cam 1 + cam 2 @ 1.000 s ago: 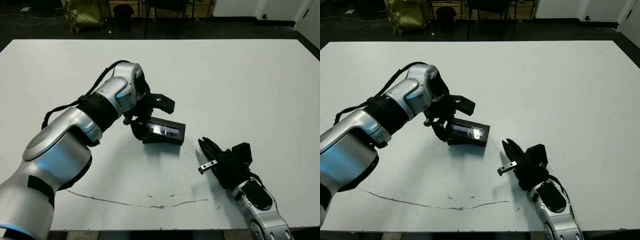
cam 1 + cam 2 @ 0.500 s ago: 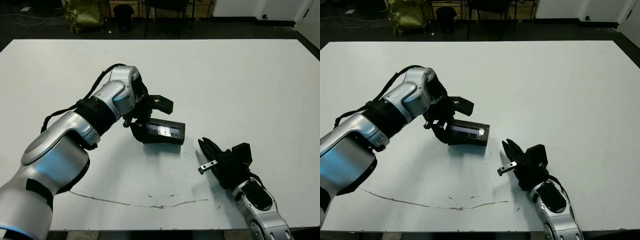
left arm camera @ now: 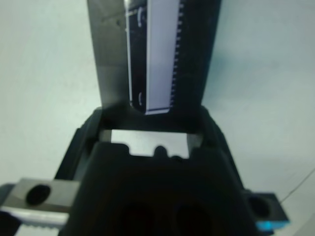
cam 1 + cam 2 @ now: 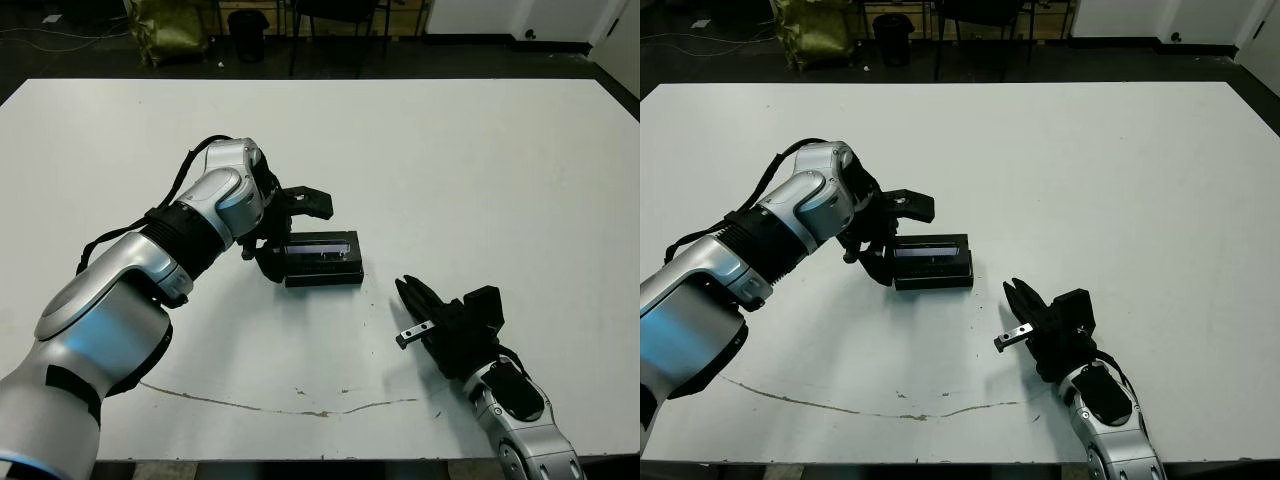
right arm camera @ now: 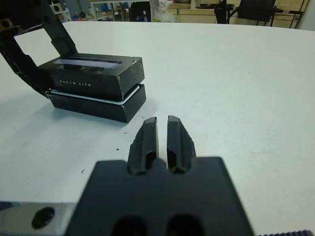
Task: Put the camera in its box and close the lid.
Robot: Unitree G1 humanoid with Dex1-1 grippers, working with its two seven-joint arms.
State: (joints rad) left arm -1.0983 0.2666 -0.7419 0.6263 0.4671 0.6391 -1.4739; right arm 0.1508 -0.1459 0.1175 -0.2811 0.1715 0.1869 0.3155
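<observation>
1. Lid [image 5: 93,73] sits on box [image 5: 101,103], near tabletop [image 4: 480,170] centre.
2. Left end effector [image 4: 285,225] at the stack's left end.
3. Right end effector [image 4: 415,300] lies right of and nearer than the stack, apart.

A black lid [image 4: 322,246] with a pale silvery strip is seen on a black box [image 5: 98,102], white-edged, on the white table [image 4: 480,160].

White table [image 4: 480,160], one black box [image 4: 322,272] near the middle.
Lid [image 4: 322,247] on the box; thin dark scuff line [image 4: 270,405] along near edge.
</observation>
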